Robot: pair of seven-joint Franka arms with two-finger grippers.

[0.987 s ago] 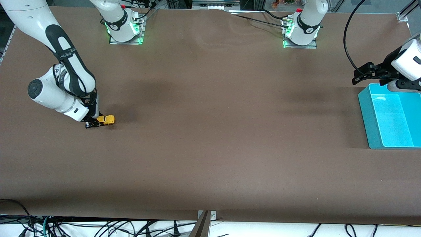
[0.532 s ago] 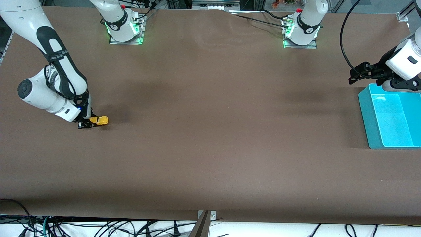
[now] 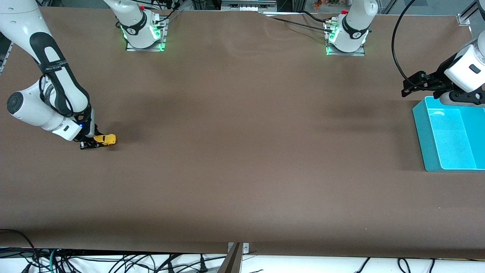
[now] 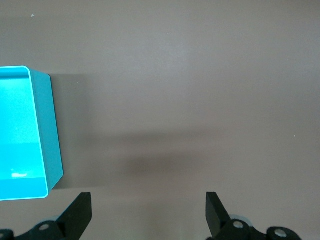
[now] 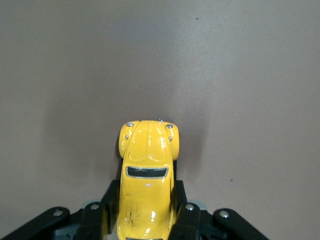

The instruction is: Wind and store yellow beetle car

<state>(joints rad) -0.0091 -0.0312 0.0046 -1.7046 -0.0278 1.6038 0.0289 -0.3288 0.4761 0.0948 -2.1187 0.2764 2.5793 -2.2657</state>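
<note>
One camera hangs high, facing both robot bases across the brown table [image 3: 242, 151]. The left wrist camera looks down from well above at the open turquoise plastic bin [image 4: 47, 150] [image 3: 420, 129]; the right wrist's sits close above the tabletop.
</note>
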